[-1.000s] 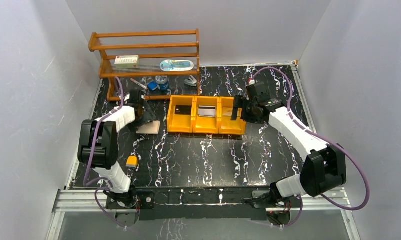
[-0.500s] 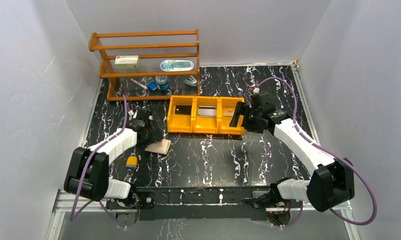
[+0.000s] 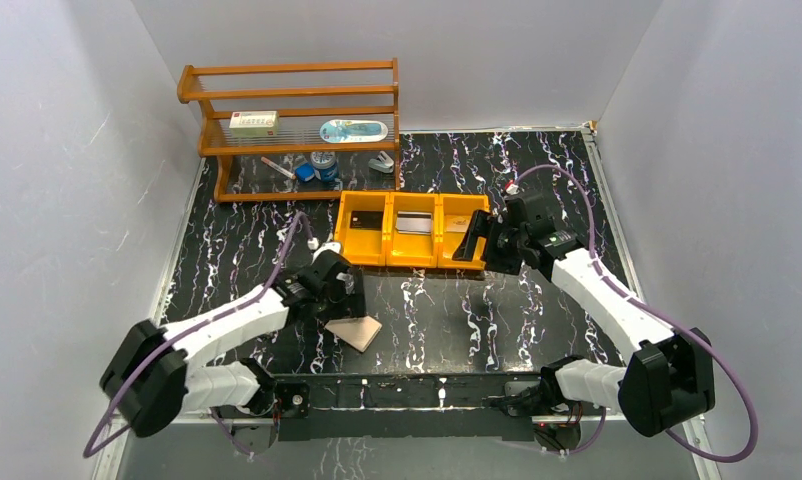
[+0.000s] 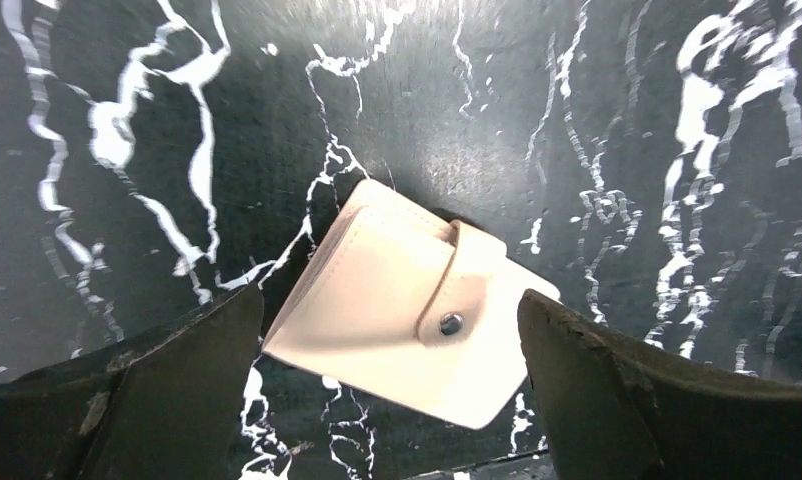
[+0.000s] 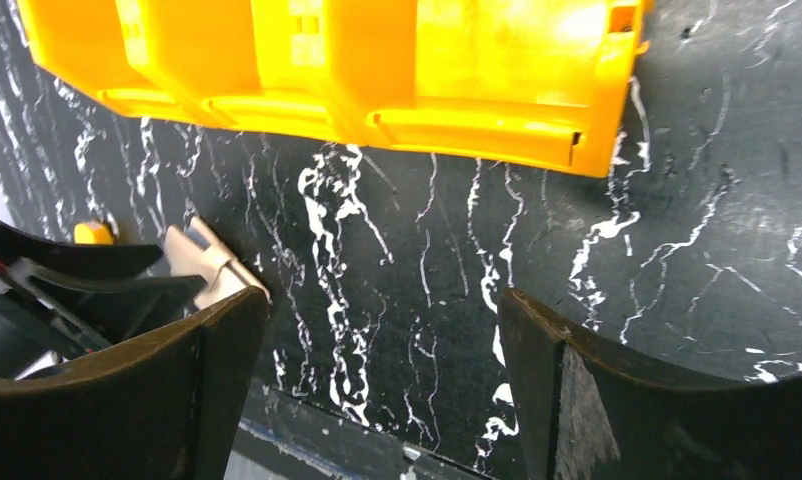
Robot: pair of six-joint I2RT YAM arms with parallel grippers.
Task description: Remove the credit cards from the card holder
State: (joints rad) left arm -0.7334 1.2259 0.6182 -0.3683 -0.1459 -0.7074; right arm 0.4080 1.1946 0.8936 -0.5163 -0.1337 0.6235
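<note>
Directly beneath the spread left pincer point(image 4: 387, 305), the card holder point(image 4: 367, 290) lies flat on the counter point(image 4: 127, 100), tab snapped shut. Credit cards point(image 3: 414, 224) sit in the orange tray point(image 3: 417, 258) just beside the spread right pincer point(image 5: 382, 300). Pinching something so flat could merely skid it away unopened.

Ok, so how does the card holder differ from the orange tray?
The card holder is small and tan; the orange tray is much bigger and bright. The card holder lies folded shut, tab snapped; the orange tray stands open-topped with three compartments. Both sit on the table.
</note>
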